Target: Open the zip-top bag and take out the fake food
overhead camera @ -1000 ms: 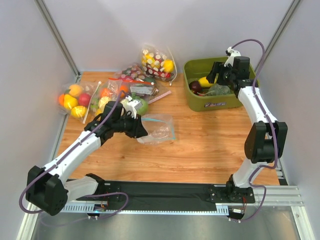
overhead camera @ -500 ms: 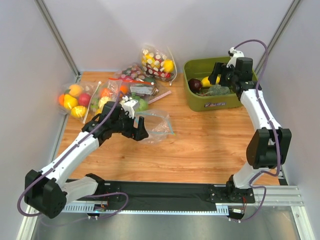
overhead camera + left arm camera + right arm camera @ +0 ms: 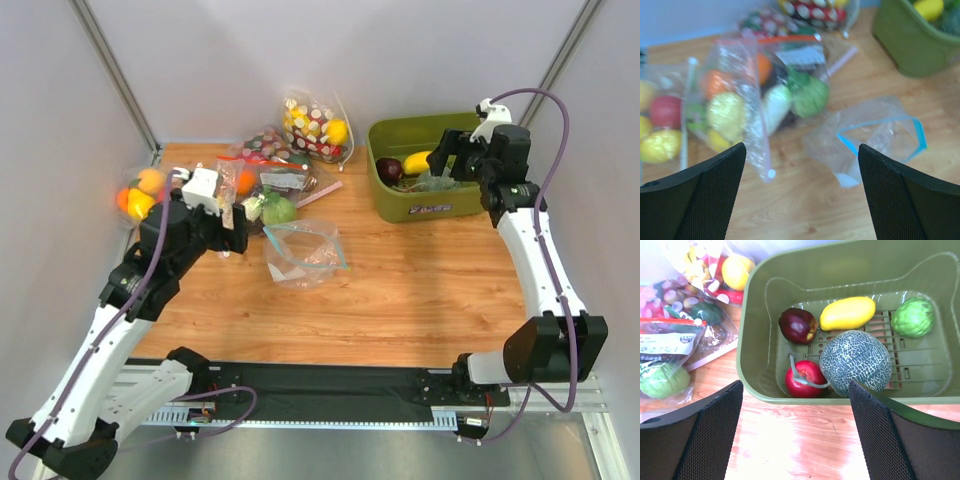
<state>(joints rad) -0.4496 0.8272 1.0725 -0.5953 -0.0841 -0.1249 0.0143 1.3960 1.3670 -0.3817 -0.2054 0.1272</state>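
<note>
Bag [image 3: 875, 137] lies open and looks empty, below and ahead of your left claw [image 3: 800, 195], jaws apart, nothing held. Right claw [image 3: 795, 432], also apart, hangs over the bin [image 3: 752, 325] holding the food [image 3: 847, 312]. Removal looks finished; next, just retract both.

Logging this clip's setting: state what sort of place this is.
Probably a lab robot test cell, not a kitchen: plain grey walls enclose a small wooden table, the arms bolt to a metal rail at its near edge, and the food is toys in a green bin.
</note>
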